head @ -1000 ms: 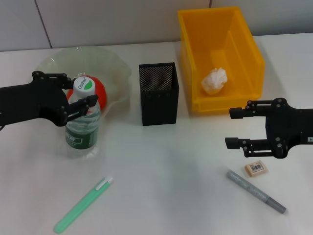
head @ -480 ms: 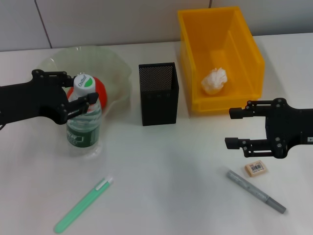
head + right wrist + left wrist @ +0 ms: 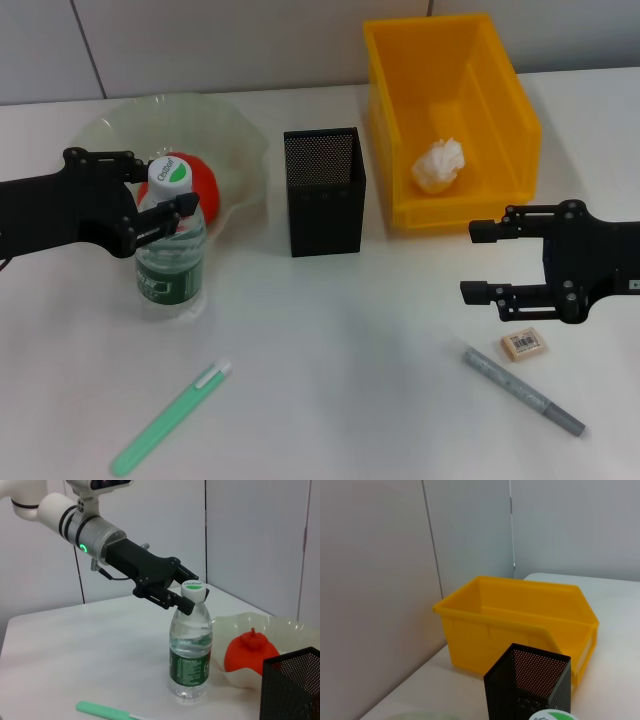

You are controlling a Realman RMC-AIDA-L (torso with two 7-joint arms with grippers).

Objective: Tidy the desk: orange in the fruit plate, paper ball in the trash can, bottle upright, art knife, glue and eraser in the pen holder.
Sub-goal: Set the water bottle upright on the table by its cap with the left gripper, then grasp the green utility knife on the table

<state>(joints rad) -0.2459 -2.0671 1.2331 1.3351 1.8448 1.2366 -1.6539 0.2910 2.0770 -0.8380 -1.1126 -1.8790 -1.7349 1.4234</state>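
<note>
On bottle (image 3: 170, 252) cap, green label, writing unreadable.

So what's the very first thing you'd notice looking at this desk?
Probably the big yellow bin at the back right, with a white paper ball lying inside it. Next, the left pincer around the neck of an upright water bottle, just in front of the clear plate holding the orange. The right pincer hangs open above a small eraser.
</note>
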